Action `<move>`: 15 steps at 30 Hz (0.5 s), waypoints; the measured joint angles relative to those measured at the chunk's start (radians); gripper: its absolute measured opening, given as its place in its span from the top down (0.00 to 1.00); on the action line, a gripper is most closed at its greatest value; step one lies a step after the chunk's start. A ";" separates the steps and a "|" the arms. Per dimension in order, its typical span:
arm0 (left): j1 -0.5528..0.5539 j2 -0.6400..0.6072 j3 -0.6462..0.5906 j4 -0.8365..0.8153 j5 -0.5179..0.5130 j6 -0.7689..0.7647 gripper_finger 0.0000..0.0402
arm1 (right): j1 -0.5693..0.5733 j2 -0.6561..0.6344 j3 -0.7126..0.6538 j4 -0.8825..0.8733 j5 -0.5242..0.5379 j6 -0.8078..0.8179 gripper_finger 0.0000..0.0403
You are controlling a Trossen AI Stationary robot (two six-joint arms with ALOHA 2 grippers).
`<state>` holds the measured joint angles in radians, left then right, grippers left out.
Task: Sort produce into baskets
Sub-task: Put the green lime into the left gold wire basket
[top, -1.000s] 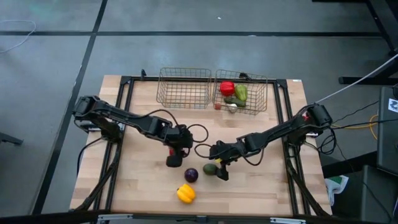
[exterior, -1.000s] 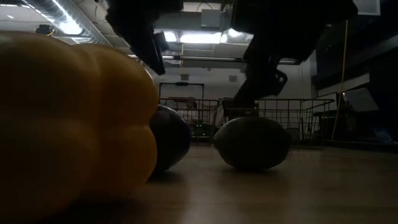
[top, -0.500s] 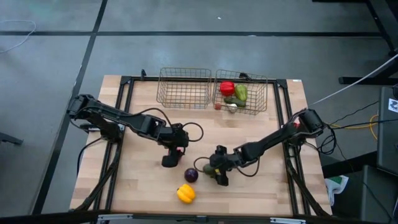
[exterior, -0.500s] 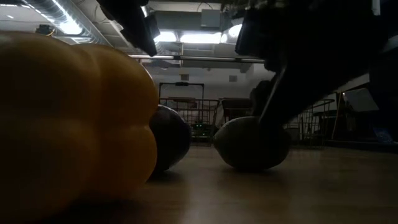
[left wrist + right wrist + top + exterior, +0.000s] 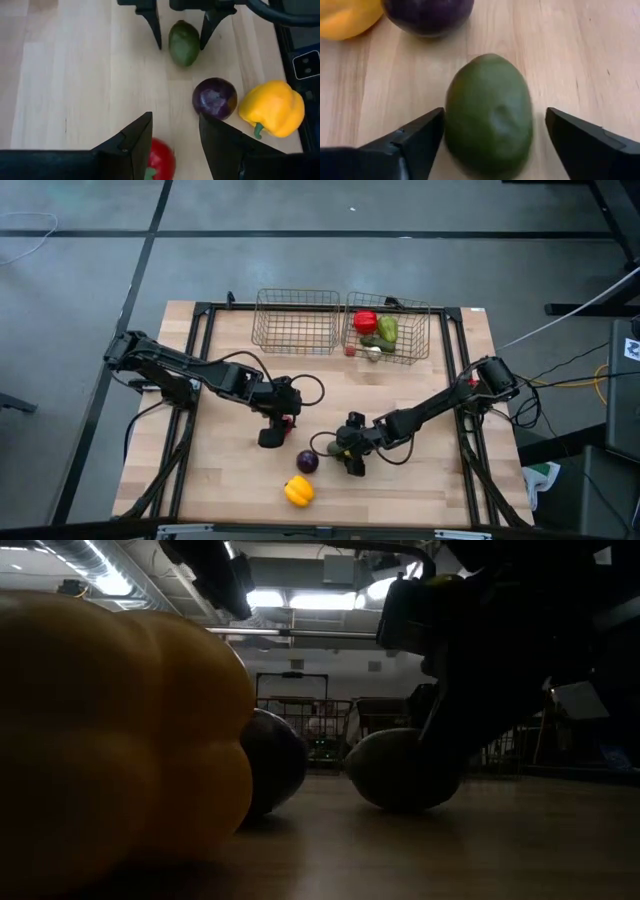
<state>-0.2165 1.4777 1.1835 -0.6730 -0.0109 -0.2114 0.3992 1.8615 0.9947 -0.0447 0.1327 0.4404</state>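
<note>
Dark fingers of the right gripper (image 5: 349, 461) stood apart on either side of a green avocado (image 5: 489, 116) lying on the wooden table (image 5: 420, 480), one finger close against it and the other with a clear gap. A purple ball (image 5: 307, 462) lay just beside the avocado, and a yellow pepper (image 5: 298, 491) sat nearer the table's front edge.

The left gripper (image 5: 272, 436) hung above the table with a red tomato (image 5: 159, 159) showing between its part-open fingers; whether it pinched the tomato I cannot tell.

Two wire baskets stood side by side at the far edge. The left basket (image 5: 296, 321) looked empty. The right basket (image 5: 388, 328) held a red pepper (image 5: 365, 322), green pieces (image 5: 386, 330) and small pale bits.

Compared with a second before, the right gripper had come down from beside the avocado to straddle it, and the left gripper had risen slightly.
</note>
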 joint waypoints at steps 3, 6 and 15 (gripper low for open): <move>0.000 -0.016 0.000 -0.003 -0.004 -0.011 0.60 | 0.000 0.012 0.000 0.010 -0.020 0.000 0.28; -0.003 -0.041 0.000 -0.025 -0.005 -0.017 0.60 | 0.000 0.017 0.001 0.043 -0.021 0.000 0.40; -0.026 -0.171 0.000 -0.092 -0.084 -0.022 0.60 | 0.000 0.013 0.080 0.042 -0.020 -0.049 0.51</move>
<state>-0.2428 1.3069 1.1835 -0.7654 -0.0944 -0.2332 0.3988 1.8744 1.0743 -0.0026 0.1123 0.3910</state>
